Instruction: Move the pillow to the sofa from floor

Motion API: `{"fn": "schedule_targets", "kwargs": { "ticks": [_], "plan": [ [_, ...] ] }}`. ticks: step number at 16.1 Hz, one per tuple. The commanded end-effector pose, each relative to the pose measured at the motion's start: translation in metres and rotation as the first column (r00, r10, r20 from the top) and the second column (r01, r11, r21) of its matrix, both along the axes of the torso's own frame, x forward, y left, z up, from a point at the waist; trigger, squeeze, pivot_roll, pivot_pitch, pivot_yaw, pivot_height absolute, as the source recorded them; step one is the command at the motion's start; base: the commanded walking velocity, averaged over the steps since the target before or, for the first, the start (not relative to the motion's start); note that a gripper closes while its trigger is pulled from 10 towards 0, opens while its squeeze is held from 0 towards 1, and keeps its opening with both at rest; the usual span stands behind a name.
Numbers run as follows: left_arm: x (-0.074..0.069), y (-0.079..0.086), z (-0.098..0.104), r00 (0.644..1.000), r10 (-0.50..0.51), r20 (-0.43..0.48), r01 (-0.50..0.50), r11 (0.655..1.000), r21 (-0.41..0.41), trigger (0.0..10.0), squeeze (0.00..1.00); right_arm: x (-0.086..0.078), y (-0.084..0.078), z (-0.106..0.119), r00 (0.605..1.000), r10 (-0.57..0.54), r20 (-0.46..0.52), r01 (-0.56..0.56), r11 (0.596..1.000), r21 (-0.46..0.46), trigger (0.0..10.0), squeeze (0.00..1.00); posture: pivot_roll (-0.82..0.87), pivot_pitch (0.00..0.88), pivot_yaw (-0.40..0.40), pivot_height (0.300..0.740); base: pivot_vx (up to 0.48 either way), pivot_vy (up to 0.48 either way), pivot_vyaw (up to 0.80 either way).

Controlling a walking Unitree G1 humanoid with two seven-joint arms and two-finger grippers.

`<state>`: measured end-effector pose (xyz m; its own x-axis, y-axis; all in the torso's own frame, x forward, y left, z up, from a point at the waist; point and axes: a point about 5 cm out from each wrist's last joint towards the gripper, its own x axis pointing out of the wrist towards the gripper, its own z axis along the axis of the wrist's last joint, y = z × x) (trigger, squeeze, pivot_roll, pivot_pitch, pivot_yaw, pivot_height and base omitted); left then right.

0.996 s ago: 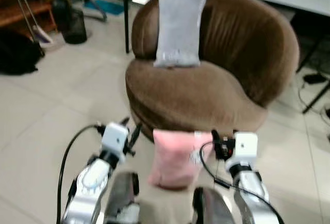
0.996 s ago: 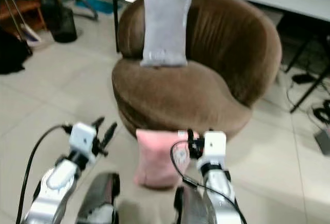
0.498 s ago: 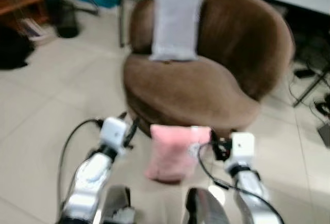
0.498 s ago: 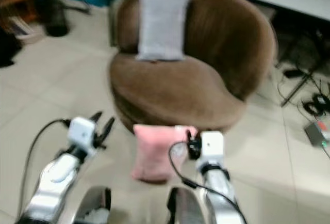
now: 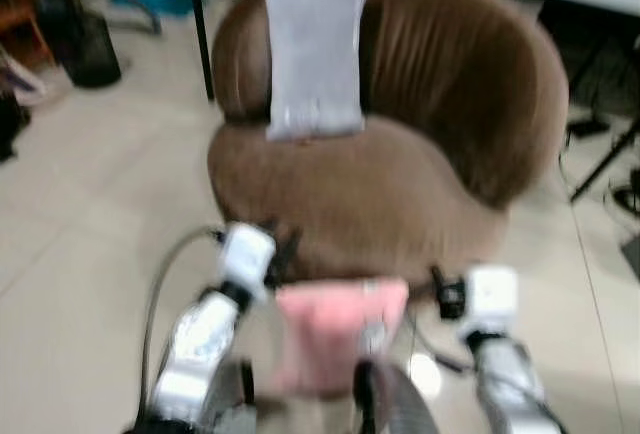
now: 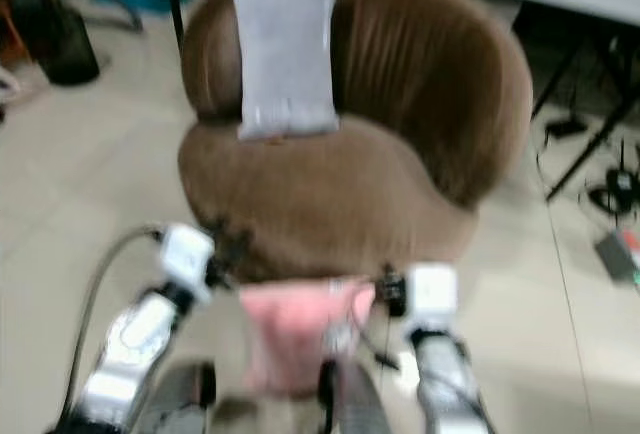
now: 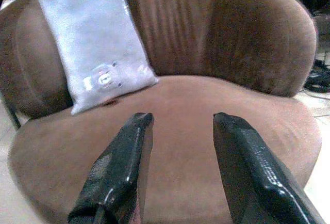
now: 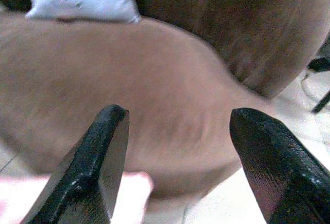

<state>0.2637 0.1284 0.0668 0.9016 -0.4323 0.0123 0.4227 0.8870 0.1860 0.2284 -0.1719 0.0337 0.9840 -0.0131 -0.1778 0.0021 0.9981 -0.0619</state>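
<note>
Both pairs of black fingers are standing apart and clamping nothing: our left gripper (image 7: 178,123) and right gripper (image 8: 178,118) are both looking over the seat of the round brown velvet sofa chair (image 5: 400,184). Between our two wrists, at the lower centre of the head views, the soft pink rectangular pillow (image 5: 335,329) is standing upright against the sofa's front edge. We are judging the right gripper slightly nearer, since a pink corner is showing just beside one right finger (image 8: 85,172), below the fingertips.

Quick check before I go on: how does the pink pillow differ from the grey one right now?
The pink pillow is low, between the left gripper and the right gripper, in front of the brown sofa. The grey pillow leans upright against the sofa's backrest. The grey one looks longer and narrower. Both are soft and rectangular.
</note>
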Motion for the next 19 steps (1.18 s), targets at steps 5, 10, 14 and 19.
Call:
{"fn": "schedule_targets", "kwargs": {
  "ticks": [5,10,14,19],
  "plan": [
    [-0.006,0.007,-0.009,0.998,-0.036,-0.054,0.037,0.999,0.020,10.0,0.00,0.002,0.013,0.003,0.999,0.035,0.015,-0.036,0.999,0.033,10.0,0.00,0.07,0.039,-0.087,0.567,0.246,0.000,0.00],
    [-0.014,0.011,-0.013,0.997,-0.049,-0.064,0.052,0.998,0.045,10.0,0.00,0.001,0.015,0.000,0.999,0.045,0.001,-0.045,0.998,0.034,10.0,0.00,0.08,0.055,-0.093,0.517,0.000,0.000,0.00],
    [-0.020,0.015,-0.015,0.996,-0.046,-0.070,0.050,0.997,0.060,10.0,0.00,0.002,0.017,-0.001,0.998,0.064,-0.010,-0.063,0.997,0.034,10.0,0.00,0.09,0.074,-0.104,0.487,0.000,0.000,0.00],
    [-0.033,0.028,-0.016,0.997,-0.053,-0.062,0.058,0.995,0.085,10.0,0.00,0.011,0.035,-0.007,0.982,0.182,-0.059,-0.172,0.974,0.146,10.0,1.00,0.11,0.118,-0.113,0.482,0.000,0.000,0.00]
  ]
}}
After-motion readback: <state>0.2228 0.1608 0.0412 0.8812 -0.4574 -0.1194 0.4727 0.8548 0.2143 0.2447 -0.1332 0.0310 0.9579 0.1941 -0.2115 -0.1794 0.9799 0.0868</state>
